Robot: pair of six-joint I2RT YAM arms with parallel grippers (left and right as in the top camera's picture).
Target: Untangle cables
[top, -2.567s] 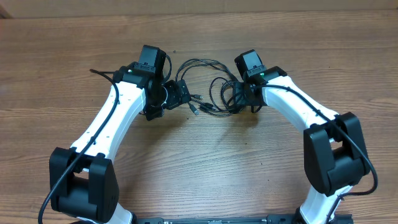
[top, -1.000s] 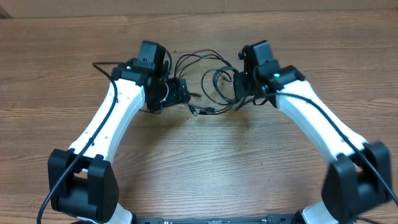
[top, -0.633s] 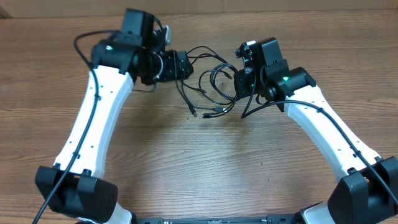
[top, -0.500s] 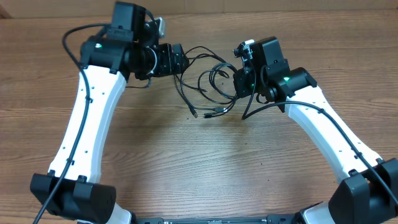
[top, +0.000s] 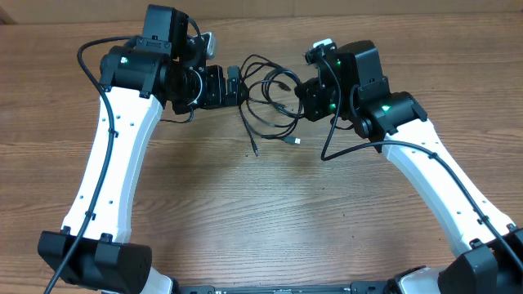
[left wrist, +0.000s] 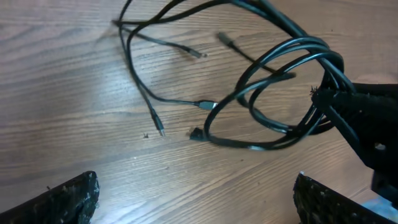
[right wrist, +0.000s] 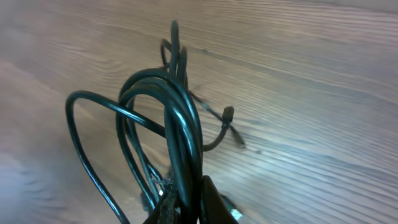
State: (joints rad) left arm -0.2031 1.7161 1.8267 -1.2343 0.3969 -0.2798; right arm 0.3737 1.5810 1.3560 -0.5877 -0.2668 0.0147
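Note:
The cables (top: 274,91) are thin black cords in tangled loops, lifted at the table's far middle. Their free ends, some with silver-tipped plugs (top: 294,140), trail onto the wood. My right gripper (top: 305,100) is shut on the bundled loops (right wrist: 180,112), which run up from between its fingers (right wrist: 208,202). My left gripper (top: 234,84) stands wide open just left of the loops. Nothing lies between its fingers (left wrist: 71,198). In the left wrist view the cables (left wrist: 280,74) hang ahead, held at the right by the right gripper (left wrist: 364,115).
The wooden table (top: 261,212) spreads below both arms. Thick black wires run along the white left arm (top: 106,155) and the white right arm (top: 433,171). A pale strip (top: 261,6) borders the table's far edge.
My left gripper has stayed open and drawn up. The right gripper has lifted the bundle and carried it slightly left; the plugs slid along.

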